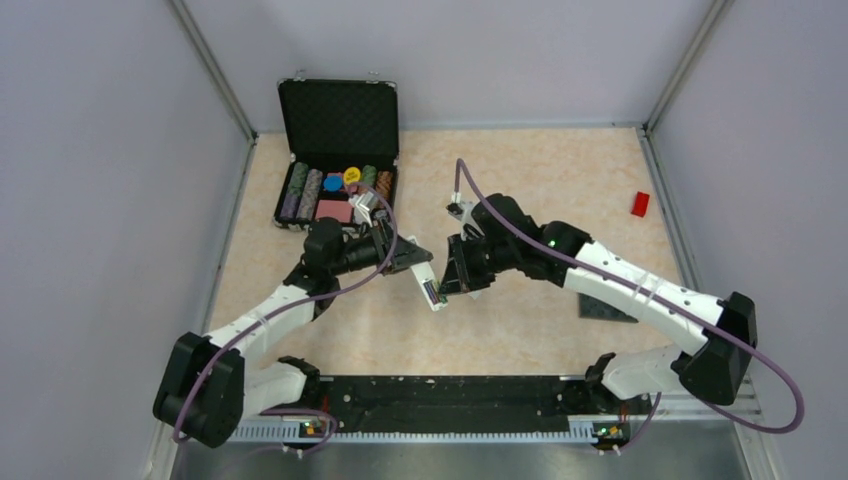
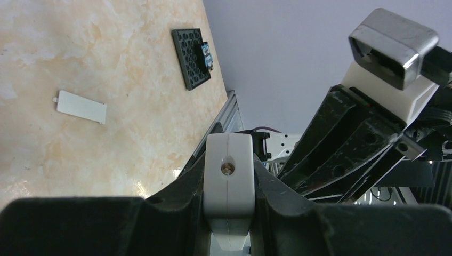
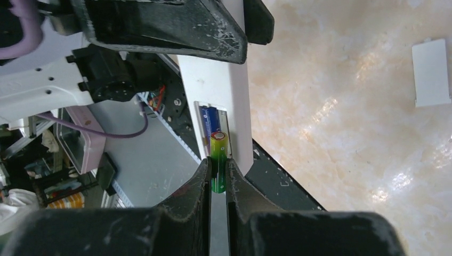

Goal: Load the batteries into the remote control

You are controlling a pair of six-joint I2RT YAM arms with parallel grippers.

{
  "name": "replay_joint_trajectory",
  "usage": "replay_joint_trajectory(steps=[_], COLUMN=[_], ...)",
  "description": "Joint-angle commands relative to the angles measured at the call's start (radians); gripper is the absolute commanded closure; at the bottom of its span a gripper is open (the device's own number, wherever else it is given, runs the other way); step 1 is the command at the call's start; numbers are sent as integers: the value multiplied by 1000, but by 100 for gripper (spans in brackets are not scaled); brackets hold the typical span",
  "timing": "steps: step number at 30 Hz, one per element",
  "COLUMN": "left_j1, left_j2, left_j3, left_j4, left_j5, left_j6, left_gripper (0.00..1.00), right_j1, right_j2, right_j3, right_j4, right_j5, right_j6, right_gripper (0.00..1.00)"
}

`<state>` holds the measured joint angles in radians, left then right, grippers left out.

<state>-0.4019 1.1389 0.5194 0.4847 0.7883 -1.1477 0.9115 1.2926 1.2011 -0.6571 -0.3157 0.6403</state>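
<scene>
My left gripper [image 1: 405,258] is shut on the remote control [image 1: 432,290], a slim white bar held above the table. In the left wrist view its end [image 2: 229,181] sits clamped between the jaws. The remote's back [image 3: 213,90] faces the right wrist camera, and a dark blue battery [image 3: 209,120] lies in its recess. Pinched upright in my right gripper [image 3: 219,172], the green battery [image 3: 219,157] has its tip at the recess beside the blue one. Seen from above, the right gripper [image 1: 462,275] is right next to the remote's lower end.
A flat white cover plate [image 3: 432,72] lies loose on the marble tabletop [image 2: 81,106]. A black plate [image 1: 605,308] rests under the right arm. An open black case of chips [image 1: 335,150] stands at the back left. A small red block [image 1: 640,204] sits far right.
</scene>
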Motion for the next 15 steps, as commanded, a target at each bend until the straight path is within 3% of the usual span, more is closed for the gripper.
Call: replay_joint_trajectory(steps=[1, 15], left_j1=[-19, -33], left_j2=[16, 43], left_j3=[17, 16], left_j4=[21, -7], left_j5=[-22, -14], left_j6=[20, 26], left_gripper=[100, 100], right_j1=[32, 48], right_j2=[41, 139], right_j3=[57, 105], right_j4=[-52, -101], right_j5=[33, 96], right_j6=[22, 1], right_gripper=[100, 100])
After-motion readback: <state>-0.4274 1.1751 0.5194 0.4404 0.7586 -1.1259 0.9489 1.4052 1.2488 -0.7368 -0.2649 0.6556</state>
